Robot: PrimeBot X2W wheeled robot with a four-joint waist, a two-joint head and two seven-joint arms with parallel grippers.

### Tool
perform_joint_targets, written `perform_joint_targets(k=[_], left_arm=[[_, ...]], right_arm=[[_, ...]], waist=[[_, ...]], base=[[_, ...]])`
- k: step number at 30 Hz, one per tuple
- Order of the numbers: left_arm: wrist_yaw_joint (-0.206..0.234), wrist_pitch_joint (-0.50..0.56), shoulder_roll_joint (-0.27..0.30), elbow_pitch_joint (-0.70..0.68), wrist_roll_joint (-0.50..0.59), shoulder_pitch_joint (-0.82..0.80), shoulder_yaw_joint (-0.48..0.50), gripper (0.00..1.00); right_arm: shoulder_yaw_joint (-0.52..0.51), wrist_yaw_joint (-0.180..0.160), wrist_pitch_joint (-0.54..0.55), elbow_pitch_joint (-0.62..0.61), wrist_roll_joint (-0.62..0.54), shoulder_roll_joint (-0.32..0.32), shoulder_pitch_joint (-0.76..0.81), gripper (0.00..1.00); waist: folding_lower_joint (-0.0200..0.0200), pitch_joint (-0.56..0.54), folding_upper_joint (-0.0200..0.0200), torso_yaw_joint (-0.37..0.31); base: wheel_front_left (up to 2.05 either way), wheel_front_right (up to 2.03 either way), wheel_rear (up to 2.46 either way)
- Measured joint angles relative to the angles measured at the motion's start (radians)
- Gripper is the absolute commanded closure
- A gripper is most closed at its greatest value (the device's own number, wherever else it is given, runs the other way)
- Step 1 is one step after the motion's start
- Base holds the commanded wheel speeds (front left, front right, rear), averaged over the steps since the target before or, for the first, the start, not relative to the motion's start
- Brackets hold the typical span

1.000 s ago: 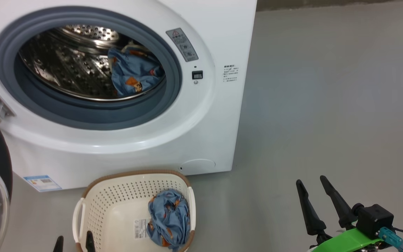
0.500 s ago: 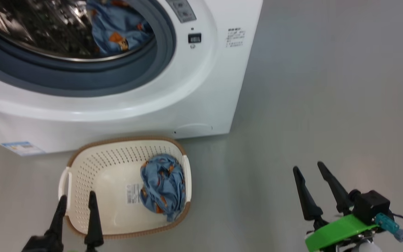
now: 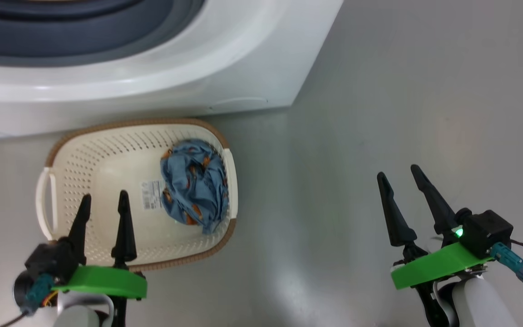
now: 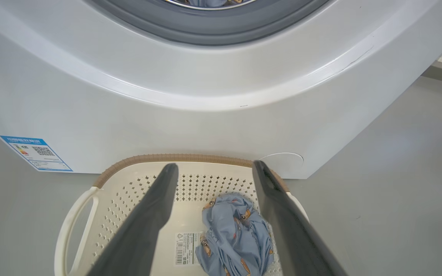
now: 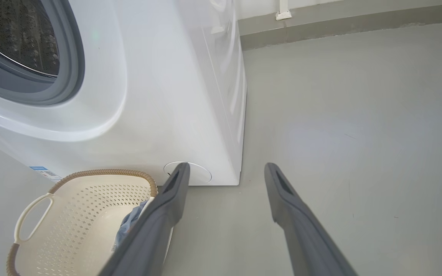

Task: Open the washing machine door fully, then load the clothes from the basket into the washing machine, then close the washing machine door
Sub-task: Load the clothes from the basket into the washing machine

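Note:
The cream perforated basket [image 3: 130, 123] stands on the floor against the white washing machine [image 3: 152, 91], which has a grey-blue gasket. One crumpled blue garment [image 3: 193, 186] with orange figures lies in the basket's right half, beside the label sticker. My left gripper [image 3: 105, 195] hangs open over the basket's near left part, apart from the garment. In the left wrist view the clothes [image 4: 236, 234] lie low between the fingers of the left gripper [image 4: 215, 165], nearer the right one. My right gripper [image 3: 397, 171] is open over bare floor to the right. The washing machine door is out of view.
Grey floor [image 3: 402, 91] stretches to the right of the machine, up to a wall skirting [image 5: 340, 23]. A blue label sticker [image 4: 37, 152] and a round flap [image 4: 282, 161] mark the machine's lower front. The steel drum [image 5: 17, 34] stands uncovered.
The head camera has tilted down, so the drum has left its view. My left gripper has lowered and is in view over the basket's near side. The right gripper stays open over the floor.

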Motion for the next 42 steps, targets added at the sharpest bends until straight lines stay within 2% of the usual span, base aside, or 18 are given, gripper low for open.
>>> perform_joint_targets(k=[8, 13, 18, 28, 35, 42], left_arm=[[-0.061, 0.000, -0.002, 0.146, 0.001, -0.138, 0.020, 0.00], [-0.078, 0.000, 0.008, 0.237, 0.000, -0.223, 0.010, 0.00], [-0.086, 0.000, 0.036, 0.324, -0.037, -0.298, -0.035, 0.00], [-0.086, 0.006, 0.118, 0.497, -0.188, -0.433, -0.163, 0.00], [-0.086, 0.089, 0.172, 0.585, -0.281, -0.527, -0.231, 0.00], [-0.086, 0.174, 0.221, 0.683, -0.290, -0.620, -0.259, 0.00]], right_arm=[[0.007, 0.000, 0.000, -0.016, 0.002, 0.004, -0.048, 0.00], [0.007, 0.000, 0.000, -0.025, 0.009, 0.007, -0.053, 0.00], [0.007, 0.000, 0.000, -0.032, 0.012, 0.009, -0.071, 0.00], [0.021, 0.000, 0.000, -0.047, 0.064, 0.013, -0.088, 0.00], [0.033, 0.000, 0.000, -0.048, 0.078, 0.014, -0.088, 0.00], [0.044, 0.000, 0.000, -0.050, 0.106, 0.015, -0.092, 0.00]], waist=[[0.0000, 0.123, 0.0000, -0.024], [0.0000, 0.184, 0.0000, -0.049], [0.0000, 0.239, 0.0000, -0.077], [0.0000, 0.327, 0.0000, -0.137], [0.0000, 0.364, 0.0001, -0.175], [0.0000, 0.399, 0.0000, -0.206]], base=[[0.00, 0.00, 0.00], [0.00, 0.00, 0.00], [0.00, 0.00, 0.00], [0.00, 0.00, 0.00], [0.00, 0.00, 0.00], [0.00, 0.00, 0.00]])
